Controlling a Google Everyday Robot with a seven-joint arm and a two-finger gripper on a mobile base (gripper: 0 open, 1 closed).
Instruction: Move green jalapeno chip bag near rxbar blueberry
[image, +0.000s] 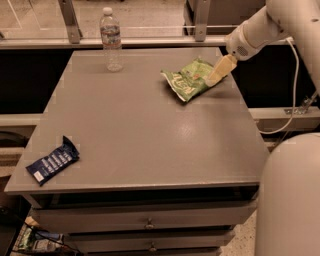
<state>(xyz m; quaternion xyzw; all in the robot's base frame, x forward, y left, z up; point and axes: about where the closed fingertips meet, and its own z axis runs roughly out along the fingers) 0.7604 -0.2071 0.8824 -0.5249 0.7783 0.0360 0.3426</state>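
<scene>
The green jalapeno chip bag (187, 80) lies on the grey table (145, 130) at the back right. It is crinkly, light green with white lettering. The rxbar blueberry (52, 161) is a small dark blue wrapper near the table's front left corner, far from the bag. My gripper (219, 71) reaches in from the upper right on a white arm and its pale tip is over the right edge of the bag.
A clear plastic water bottle (112, 39) stands upright at the back left of the table. A metal railing (70, 20) runs behind the table. Drawers (147, 220) sit under the tabletop. The robot's white body (290, 200) fills the lower right.
</scene>
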